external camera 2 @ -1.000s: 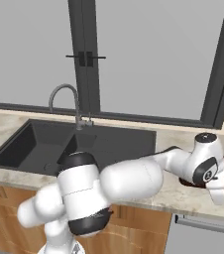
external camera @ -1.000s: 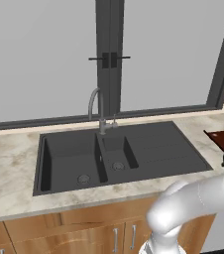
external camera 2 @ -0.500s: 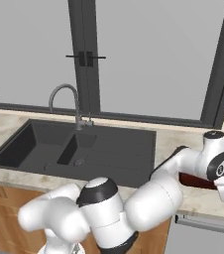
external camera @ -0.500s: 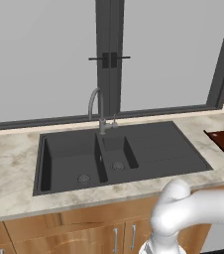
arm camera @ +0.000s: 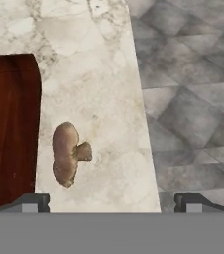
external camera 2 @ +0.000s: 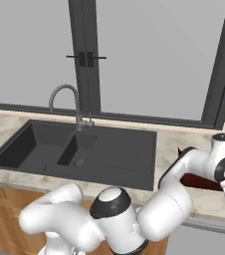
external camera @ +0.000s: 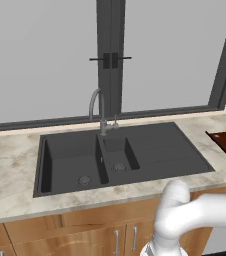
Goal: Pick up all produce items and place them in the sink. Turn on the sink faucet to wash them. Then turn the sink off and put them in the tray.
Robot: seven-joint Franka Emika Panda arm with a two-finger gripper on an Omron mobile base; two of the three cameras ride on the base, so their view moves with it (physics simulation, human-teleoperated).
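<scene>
Produce item, a small brown mushroom, lies on the marble counter just beside the dark red-brown square tray [arm camera: 10, 129]. My arm has swung over it; my gripper [arm camera: 112, 202] hangs fully open, empty, ready to descend.

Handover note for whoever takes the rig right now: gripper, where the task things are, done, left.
Gripper: open, holding nothing, looking down at the counter edge beside the tray.
Produce item: a brownish lump lying on the marble counter next to the dark red tray, apart from its rim, between the finger tips and slightly toward the tray side.
Sink: both basins hold nothing; faucet shows no water.
Done: nothing visible yet.
Left: grasp the produce item, carry it to the sink, run the faucet, shut it off, move the item into the tray.
</scene>
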